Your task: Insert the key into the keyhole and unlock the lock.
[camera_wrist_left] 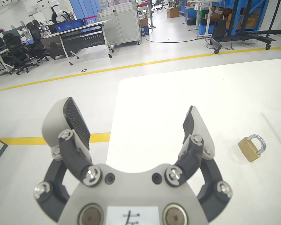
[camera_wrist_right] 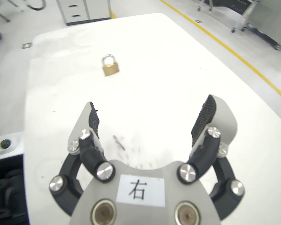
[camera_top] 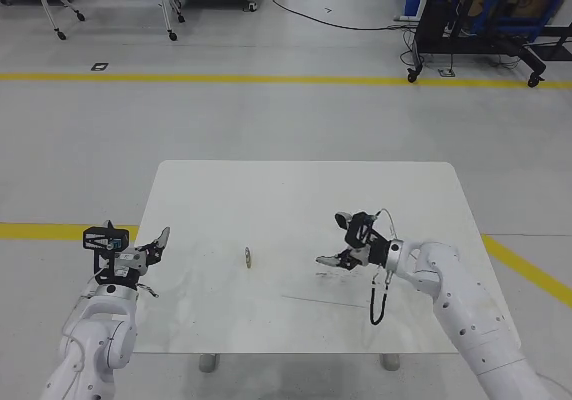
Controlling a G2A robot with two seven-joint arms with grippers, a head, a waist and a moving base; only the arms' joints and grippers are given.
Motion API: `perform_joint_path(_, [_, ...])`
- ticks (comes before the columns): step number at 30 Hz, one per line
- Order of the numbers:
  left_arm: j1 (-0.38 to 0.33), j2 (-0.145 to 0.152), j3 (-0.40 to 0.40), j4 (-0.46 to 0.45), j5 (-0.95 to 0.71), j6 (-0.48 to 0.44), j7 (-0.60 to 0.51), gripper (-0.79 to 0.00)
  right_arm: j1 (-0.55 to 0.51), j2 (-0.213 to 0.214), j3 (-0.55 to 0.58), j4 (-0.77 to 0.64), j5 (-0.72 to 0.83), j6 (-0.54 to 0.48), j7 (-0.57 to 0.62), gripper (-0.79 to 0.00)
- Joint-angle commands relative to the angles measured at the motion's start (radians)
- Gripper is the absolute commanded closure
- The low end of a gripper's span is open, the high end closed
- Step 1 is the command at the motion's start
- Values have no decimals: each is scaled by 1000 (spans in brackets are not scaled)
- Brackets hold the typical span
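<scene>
Wide open over the small brownish flat key (camera_wrist_right: 119, 142), the right end effector (camera_wrist_right: 151, 101) is still too high to pinch it; the left end effector (camera_wrist_left: 130, 104), equally wide, points past the brass padlock (camera_wrist_left: 250, 149).

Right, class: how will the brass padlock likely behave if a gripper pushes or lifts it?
The brass padlock looks like solid metal, so it is probably rigid and heavy for its size. It seems to stand on a narrow edge, so a push may topple it. Its smooth faces might slip.
</scene>
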Motion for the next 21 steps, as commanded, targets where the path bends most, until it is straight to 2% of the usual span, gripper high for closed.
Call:
perform_joint_path(1, [0, 0, 0, 0, 0, 0, 0, -785, 21, 8, -45, 14, -8, -42, -28, -785])
perform_joint_path(7, [0, 0, 0, 0, 0, 0, 0, -785, 81, 52, -158, 44, -149, -42, -19, -785])
perform_joint_path(11, [0, 0, 0, 0, 0, 0, 0, -785, 112, 68, -223, 70, -180, -42, -34, -779])
perform_joint_path(16, [0, 0, 0, 0, 0, 0, 0, -785, 154, 84, -291, 103, -195, -42, -43, -671])
perform_joint_path(17, [0, 0, 0, 0, 0, 0, 0, -785, 162, 86, -300, 112, -192, -42, -40, -628])
perform_joint_path(18, [0, 0, 0, 0, 0, 0, 0, -785, 170, 88, -309, 120, -189, -42, -36, -628])
perform_joint_path(19, [0, 0, 0, 0, 0, 0, 0, -785, 178, 88, -317, 130, -185, -42, -30, -526])
perform_joint_path(20, [0, 0, 0, 0, 0, 0, 0, -785, 185, 89, -325, 137, -181, -42, -22, -462])
perform_joint_path(21, [0, 0, 0, 0, 0, 0, 0, -785, 191, 88, -333, 143, -177, -42, -14, -431])
